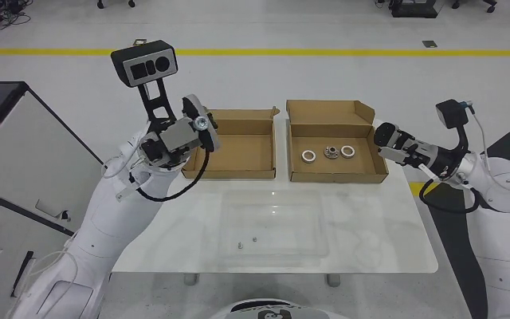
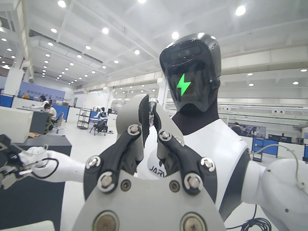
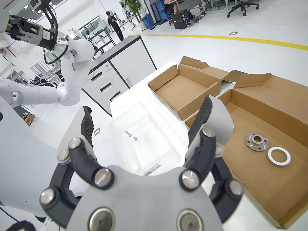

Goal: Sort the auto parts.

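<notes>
So the biggest thing here is the white table (image 1: pixel 382 231), with two open cardboard boxes at the back. The left box (image 1: pixel 239 155) is bare inside, and the right box (image 1: pixel 335 131) holds the chunkier metal. In front of them sits a clear tray (image 1: pixel 275 215). The right gripper (image 3: pixel 146 106) hangs by the right box's outer wall, fingers spread wide with nothing in them. The left gripper (image 2: pixel 150 118) is up high over the table's left side, pinching a little bolt (image 2: pixel 152 105) whose end pokes out past the tips. Inside the right box a flanged hub (image 3: pixel 256 141) sits between two rings (image 1: pixel 308 156). I'd guess the bolt is light, rigid and slick, so squeezing across the shank with the ribbed pads seems right, though it could pivot. Two tiny fasteners (image 3: pixel 128 133) lie loose in the tray.
</notes>
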You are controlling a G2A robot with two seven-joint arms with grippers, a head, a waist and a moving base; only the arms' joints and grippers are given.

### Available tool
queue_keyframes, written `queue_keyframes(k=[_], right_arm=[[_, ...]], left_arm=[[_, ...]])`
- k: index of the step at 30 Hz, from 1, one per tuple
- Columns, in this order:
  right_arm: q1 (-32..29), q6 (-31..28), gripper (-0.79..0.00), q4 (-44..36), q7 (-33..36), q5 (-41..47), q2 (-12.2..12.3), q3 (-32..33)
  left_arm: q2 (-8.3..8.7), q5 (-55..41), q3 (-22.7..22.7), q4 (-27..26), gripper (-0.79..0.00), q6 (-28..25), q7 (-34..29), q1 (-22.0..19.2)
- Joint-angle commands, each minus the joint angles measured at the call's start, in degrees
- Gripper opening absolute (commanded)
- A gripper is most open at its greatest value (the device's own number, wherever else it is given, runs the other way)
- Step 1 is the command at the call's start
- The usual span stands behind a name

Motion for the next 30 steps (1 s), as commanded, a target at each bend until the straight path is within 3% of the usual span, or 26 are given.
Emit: queue_keyframes(k=[1, 5, 19, 24, 30], right_arm=[[0.0, 0.0, 0.000, 0.0, 0.0, 0.0, 0.0, 0.0], [0.0, 0.0, 0.000, 0.0, 0.0, 0.0, 0.0, 0.0], [0.0, 0.0, 0.000, 0.0, 0.0, 0.0, 0.0, 0.0], [0.0, 0.0, 0.000, 0.0, 0.0, 0.0, 0.0, 0.0], [0.0, 0.0, 0.000, 0.0, 0.0, 0.0, 0.0, 0.0]], left_arm=[[-0.26, -0.4, -0.5, -0.1, -0.785, 0.7, -0.7, 0.1], [-0.64, 1.4, -1.6, 0.6, -0.785, 3.0, -3.0, 0.3], [-0.64, 1.4, -1.6, 0.6, -0.785, 3.0, -3.0, 0.3], [-0.69, 6.6, -2.5, 0.5, -0.785, 8.0, -0.9, 1.0], [-0.47, 19.3, -3.5, 2.6, -0.785, 16.2, 0.9, 0.5]])
